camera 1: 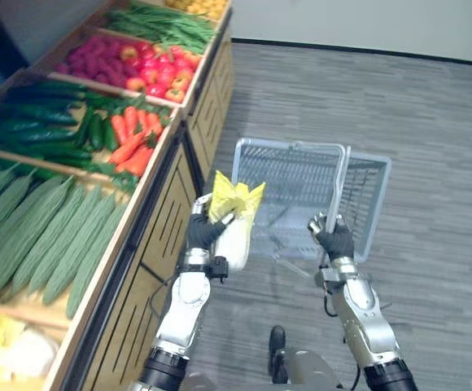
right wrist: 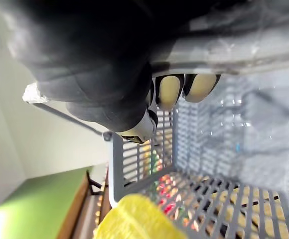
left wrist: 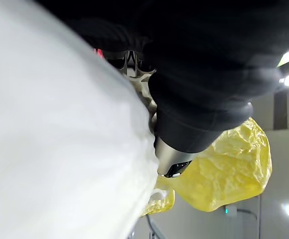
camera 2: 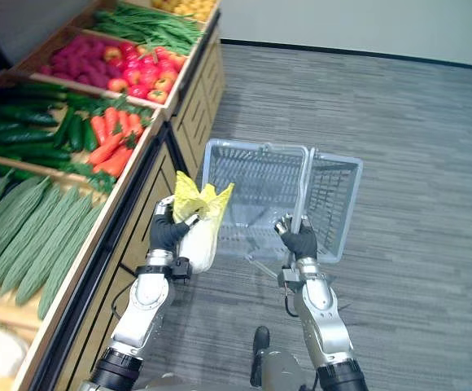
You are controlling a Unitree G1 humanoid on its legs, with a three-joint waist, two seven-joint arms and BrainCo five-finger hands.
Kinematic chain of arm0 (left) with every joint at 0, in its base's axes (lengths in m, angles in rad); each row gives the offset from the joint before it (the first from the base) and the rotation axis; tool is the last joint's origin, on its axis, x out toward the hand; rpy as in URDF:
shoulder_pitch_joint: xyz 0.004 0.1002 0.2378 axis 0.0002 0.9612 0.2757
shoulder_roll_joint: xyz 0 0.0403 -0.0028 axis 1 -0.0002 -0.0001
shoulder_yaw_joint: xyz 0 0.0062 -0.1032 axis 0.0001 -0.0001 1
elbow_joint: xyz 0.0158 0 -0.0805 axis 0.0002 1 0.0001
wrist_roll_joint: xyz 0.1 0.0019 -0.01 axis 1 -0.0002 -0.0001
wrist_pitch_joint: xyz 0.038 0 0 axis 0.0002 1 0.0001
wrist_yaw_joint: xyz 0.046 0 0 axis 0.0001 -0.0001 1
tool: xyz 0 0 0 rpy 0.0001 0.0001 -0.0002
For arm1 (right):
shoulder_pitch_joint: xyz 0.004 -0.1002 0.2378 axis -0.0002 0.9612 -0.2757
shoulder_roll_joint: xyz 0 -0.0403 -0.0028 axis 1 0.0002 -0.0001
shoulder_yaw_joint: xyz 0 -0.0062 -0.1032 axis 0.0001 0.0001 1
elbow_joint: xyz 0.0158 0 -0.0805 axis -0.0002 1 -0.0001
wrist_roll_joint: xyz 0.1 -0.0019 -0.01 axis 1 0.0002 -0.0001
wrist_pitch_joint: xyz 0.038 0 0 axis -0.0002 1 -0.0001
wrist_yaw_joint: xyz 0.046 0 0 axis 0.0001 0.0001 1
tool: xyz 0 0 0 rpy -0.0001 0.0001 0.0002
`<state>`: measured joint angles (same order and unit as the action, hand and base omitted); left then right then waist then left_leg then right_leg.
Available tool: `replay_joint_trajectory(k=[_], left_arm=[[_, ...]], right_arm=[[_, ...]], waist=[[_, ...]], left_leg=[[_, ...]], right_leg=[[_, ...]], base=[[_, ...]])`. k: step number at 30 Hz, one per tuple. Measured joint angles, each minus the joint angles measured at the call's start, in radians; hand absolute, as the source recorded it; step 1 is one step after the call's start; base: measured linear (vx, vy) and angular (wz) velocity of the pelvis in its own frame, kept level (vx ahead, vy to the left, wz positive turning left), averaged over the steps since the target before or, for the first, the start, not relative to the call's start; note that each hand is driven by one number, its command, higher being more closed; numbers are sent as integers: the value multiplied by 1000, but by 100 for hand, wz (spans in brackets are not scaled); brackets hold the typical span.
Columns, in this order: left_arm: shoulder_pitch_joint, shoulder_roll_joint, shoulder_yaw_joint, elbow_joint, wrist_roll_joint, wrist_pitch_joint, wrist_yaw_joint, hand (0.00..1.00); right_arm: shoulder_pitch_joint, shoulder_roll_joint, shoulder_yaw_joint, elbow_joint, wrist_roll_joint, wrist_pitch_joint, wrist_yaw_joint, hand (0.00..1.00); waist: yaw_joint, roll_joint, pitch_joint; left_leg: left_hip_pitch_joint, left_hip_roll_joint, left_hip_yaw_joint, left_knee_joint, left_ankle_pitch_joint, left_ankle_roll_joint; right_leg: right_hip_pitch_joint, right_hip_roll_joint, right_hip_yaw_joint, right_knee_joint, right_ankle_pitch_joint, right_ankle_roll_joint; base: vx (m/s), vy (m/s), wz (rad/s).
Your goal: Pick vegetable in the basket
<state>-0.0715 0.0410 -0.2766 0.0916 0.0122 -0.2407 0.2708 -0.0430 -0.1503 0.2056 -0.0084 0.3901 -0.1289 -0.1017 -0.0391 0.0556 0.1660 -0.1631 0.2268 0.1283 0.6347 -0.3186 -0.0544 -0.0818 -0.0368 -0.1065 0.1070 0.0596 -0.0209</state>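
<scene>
**Cabbage in hand at the basket's corner, not yet deposited**

Finding 1. The left robot hand (camera 1: 206,230) is closed round a napa cabbage (camera 1: 236,236). It grips the white stalk, with the crinkled yellow leaves pointing up and away from the robot. In the left wrist view the stalk lies hard against the palm and a dark-tipped finger (left wrist: 177,162) presses into it. Gripping the firm stalk rather than the leaves looks the sounder choice, since the leaves would crush or tear.

Finding 2. The right robot hand (camera 1: 334,239) is wrapped round the handle (camera 1: 341,183) of a grey plastic shopping basket (camera 1: 289,144). Its fingers (right wrist: 167,91) curl over the bar in the right wrist view. The basket hangs from this hold above the grey carpeted floor (camera 1: 431,147), mouth upward and tipped slightly. It is carried in front of the robot so that the other arm can reach it.

Finding 3. The cabbage sits just beside the basket's near left corner, close to the wooden counter (camera 1: 167,220) that displays carrots (camera 1: 130,138) and cucumbers (camera 1: 49,138). It appears to be outside the rim, though depth is hard to judge from above. No produce is visible inside the basket.

Assessment. The pick is done and the deposit remains. The cabbage must clear the rim and be lowered in. The raised handle stands in the way, and the basket may swing when the load lands.
</scene>
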Motion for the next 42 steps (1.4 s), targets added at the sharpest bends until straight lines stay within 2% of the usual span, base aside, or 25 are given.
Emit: replay_joint_trajectory(k=[1, 2, 3, 4, 5, 7, 9, 11, 12, 16, 20, 29, 36, 42], left_arm=[[0, -1, 0, 6, 3, 5, 7, 100], [-7, -8, -4, 20, 5, 6, 14, 100], [-17, 1, -7, 47, 11, 11, 14, 100], [-35, 16, -19, 81, 21, 21, 13, 100], [-53, 25, -30, 111, 31, 33, 13, 100], [-69, 23, -57, 129, 42, 43, 12, 100], [-76, 24, -73, 154, 60, 46, 13, 100], [-110, 24, -83, 224, 86, 70, 13, 100], [-111, 25, -82, 232, 90, 75, 13, 0], [-137, 36, -88, 304, 139, 102, 12, 0], [-160, 45, -90, 358, 191, 122, 12, 0], [-128, 64, -109, 374, 261, 127, 7, 0], [-49, 64, -103, 237, 312, 120, -10, 0], [60, 63, -15, 44, 333, 98, -9, 0]], right_arm=[[-2, -14, 19, 0, 6, 0, 6, 100], [-1, -25, 31, 1, 13, 0, 14, 100], [8, -21, 40, 6, 18, 4, 18, 100], [11, -19, 54, 2, 30, 4, 30, 100], [15, -17, 80, 1, 44, 7, 47, 100], [39, -13, 113, -5, 70, 10, 65, 100], [59, -10, 155, -9, 115, 28, 89, 100], [89, -6, 212, -9, 160, 47, 117, 100], [94, -6, 229, -9, 166, 53, 125, 100], [131, -6, 313, -9, 233, 86, 171, 100], [138, -6, 322, -9, 247, 95, 172, 100], [195, -8, 292, -9, 209, 97, 167, 100], [211, 4, 244, -9, 132, 96, 167, 100], [263, 59, 99, -10, 8, 92, 154, 100]], waist=[[0, 14, 0], [-1, 32, 0], [-5, 21, -4], [-24, -8, -9], [-33, -23, -11], [-37, -25, -12], [-36, -28, -13], [-37, -31, -14], [-37, -32, -14], [-51, -42, -14], [-60, -68, -16], [-57, -83, -25], [-55, -83, -26], [-54, -82, -27]], left_leg=[[1, -19, -50, -133, 70, -30], [4, -16, -67, -189, 108, -45], [17, -24, -47, -201, 106, -44], [49, -61, -28, -246, 116, -28], [64, -94, -12, -284, 128, -8], [69, -114, 10, -305, 131, 3], [71, -118, 17, -312, 126, 8], [74, -119, 27, -323, 125, 6], [75, -118, 38, -326, 124, 4], [105, -100, 77, -360, 118, -6], [118, -100, 94, -376, 118, -6], [143, -104, 90, -396, 118, -5], [141, -104, 69, -409, 120, -8], [144, -106, 58, -408, 120, -8]], right_leg=[[11, 6, 36, -6, 1, 31], [25, 24, 67, -22, 3, 57], [37, 11, 90, -46, 15, 69], [49, -23, 97, -76, 20, 77], [49, -53, 110, -91, 27, 92], [43, -75, 126, -99, 28, 93], [43, -77, 141, -111, 28, 93], [36, -73, 154, -120, 29, 94], [30, -70, 163, -122, 30, 95], [25, -50, 202, -136, 38, 97], [24, -48, 220, -146, 39, 96], [53, -51, 215, -165, 38, 96], [62, -51, 195, -171, 37, 96], [76, -52, 178, -171, 35, 99]], base=[[131, 309, -97], [118, 313, -92], [125, 302, -52], [127, 237, -21], [106, 199, -8], [78, 176, -7], [96, 107, -9], [99, 30, -13], [83, 0, -36], [76, -24, -31], [24, 10, -13], [7, 18, 1], [-2, 4, 8], [-6, 10, 6]])
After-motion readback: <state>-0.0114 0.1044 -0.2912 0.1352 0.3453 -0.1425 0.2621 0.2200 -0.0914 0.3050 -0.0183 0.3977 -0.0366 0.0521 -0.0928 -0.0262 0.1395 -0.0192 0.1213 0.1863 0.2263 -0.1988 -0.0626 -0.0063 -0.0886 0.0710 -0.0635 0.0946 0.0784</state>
